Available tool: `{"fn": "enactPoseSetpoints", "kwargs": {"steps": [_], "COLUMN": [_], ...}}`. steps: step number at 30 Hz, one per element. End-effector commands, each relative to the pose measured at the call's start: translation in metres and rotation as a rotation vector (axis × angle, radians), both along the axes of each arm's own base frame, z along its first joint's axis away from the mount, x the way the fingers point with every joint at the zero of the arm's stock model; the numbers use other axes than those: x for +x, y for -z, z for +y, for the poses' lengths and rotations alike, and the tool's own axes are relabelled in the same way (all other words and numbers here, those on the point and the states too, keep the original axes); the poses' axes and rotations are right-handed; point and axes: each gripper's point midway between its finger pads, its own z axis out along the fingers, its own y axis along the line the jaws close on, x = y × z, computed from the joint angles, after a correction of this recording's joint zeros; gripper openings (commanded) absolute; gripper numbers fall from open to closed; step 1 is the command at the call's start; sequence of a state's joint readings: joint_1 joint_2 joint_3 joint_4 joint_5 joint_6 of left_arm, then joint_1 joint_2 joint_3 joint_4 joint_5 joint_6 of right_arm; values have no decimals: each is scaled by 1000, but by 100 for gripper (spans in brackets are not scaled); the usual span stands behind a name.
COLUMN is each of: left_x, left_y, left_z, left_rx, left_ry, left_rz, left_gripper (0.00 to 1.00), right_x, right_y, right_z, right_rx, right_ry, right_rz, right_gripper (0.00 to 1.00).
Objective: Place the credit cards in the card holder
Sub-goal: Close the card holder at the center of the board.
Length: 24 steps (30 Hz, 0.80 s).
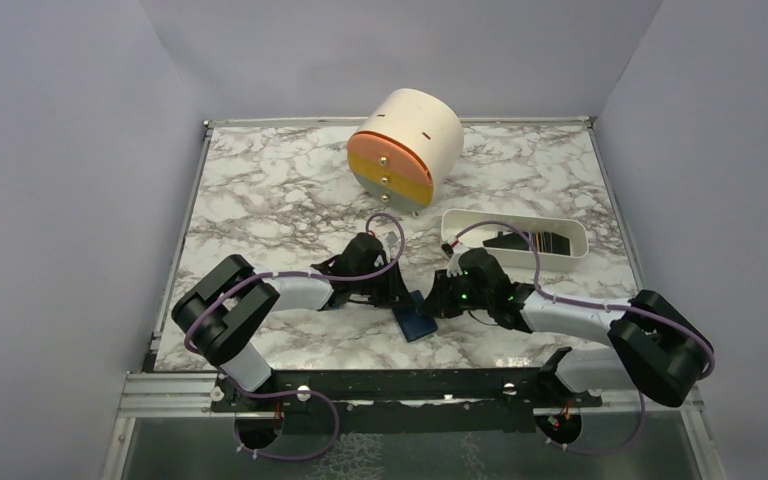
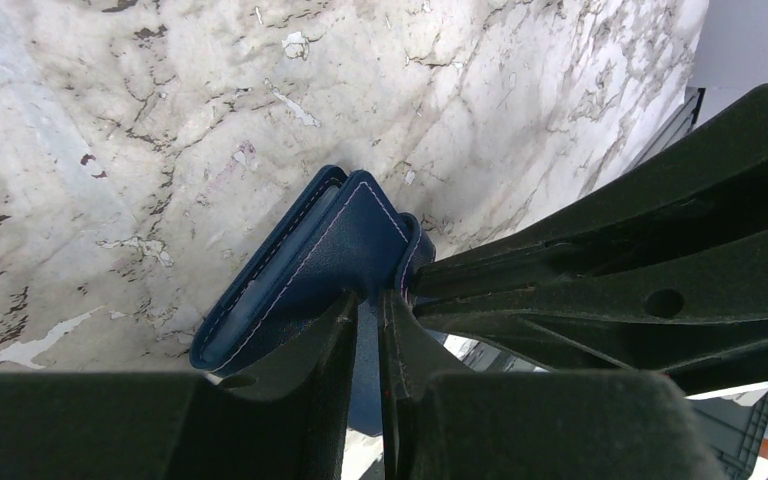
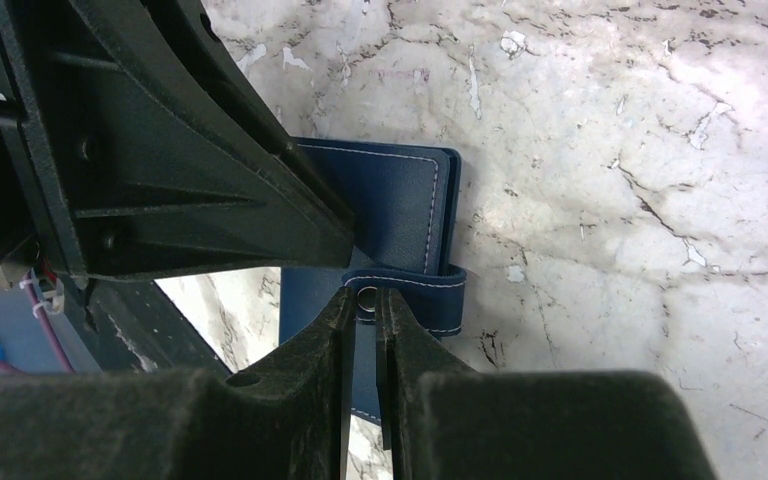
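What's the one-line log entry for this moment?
left end effector: shut against wallet; right end effector: shut on tab; wallet: folded; cards: not seen

Marble table (image 1: 260,190): card holder (image 1: 417,318), white tray (image 1: 565,262), cylinder (image 1: 420,125).

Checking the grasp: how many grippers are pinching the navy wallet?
1. The left gripper presses on the face of the wallet; the right gripper pinches its snap tab.
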<state>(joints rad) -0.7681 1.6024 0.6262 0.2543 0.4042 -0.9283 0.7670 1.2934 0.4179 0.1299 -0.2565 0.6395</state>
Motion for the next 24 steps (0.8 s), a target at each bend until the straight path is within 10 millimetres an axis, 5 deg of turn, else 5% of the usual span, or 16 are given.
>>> {"fn": "enactPoseSetpoints", "kwargs": {"steps": [1, 11, 24], "left_x": [3, 6, 2], "left_y": [18, 8, 22], "left_z": [16, 13, 19], "left_rx": [94, 71, 112], "left_ry": [-41, -59, -61], "left_rz": [-10, -19, 8], "left_gripper": [18, 17, 8], "right_x": [-3, -1, -4], "right_y": [2, 4, 5], "right_z": [6, 3, 7], "right_rx": [20, -2, -15], "right_ry": [-20, -10, -42], "right_rz": [9, 7, 36], "right_gripper": [14, 14, 10]}}
